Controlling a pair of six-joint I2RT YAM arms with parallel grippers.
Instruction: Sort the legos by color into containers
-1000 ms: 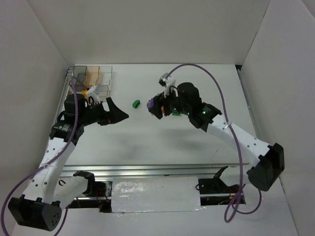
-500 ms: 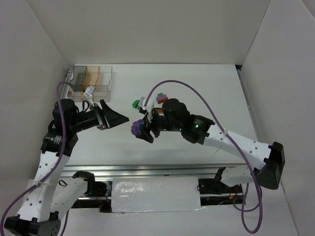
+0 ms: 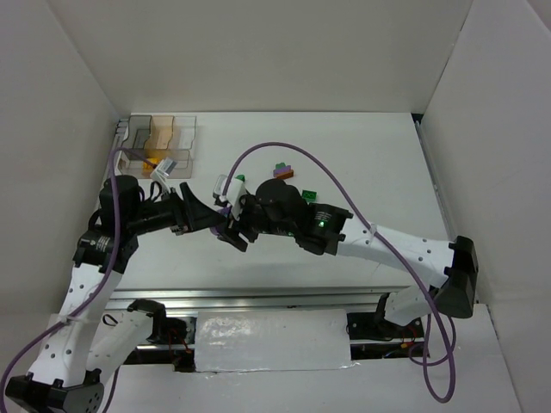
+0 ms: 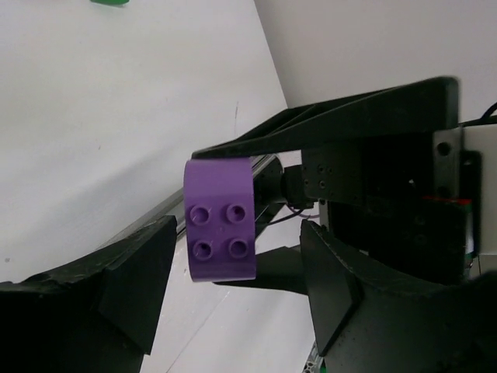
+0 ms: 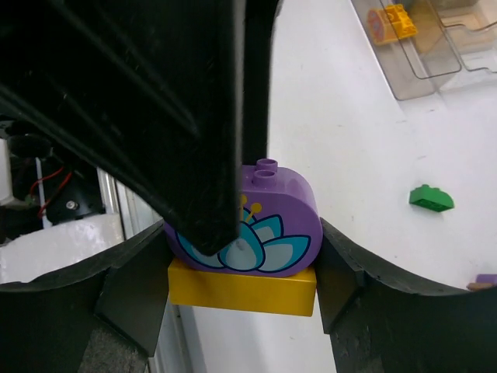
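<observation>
My right gripper (image 5: 242,268) is shut on a purple rounded lego (image 5: 242,225) with a flower print, stacked on a yellow lego (image 5: 242,287). It holds the stack above the table, left of centre. My left gripper (image 4: 238,233) is open, and the purple lego (image 4: 220,217) sits between its jaws without touching them. In the top view the two grippers meet, left (image 3: 213,219) and right (image 3: 232,228), and the held stack is mostly hidden. The clear container tray (image 3: 191,138) stands at the far left and holds a yellow lego (image 3: 151,162).
Loose legos lie behind the grippers: a green one (image 3: 239,179), another green one (image 3: 308,194) and a small purple, orange and brown pile (image 3: 282,170). The right wrist view shows the tray (image 5: 419,70) and a green lego (image 5: 432,198). White walls enclose the table.
My right arm has swung left and nearer with the purple lego. My left gripper has turned toward it, and its open jaws now flank the lego.
</observation>
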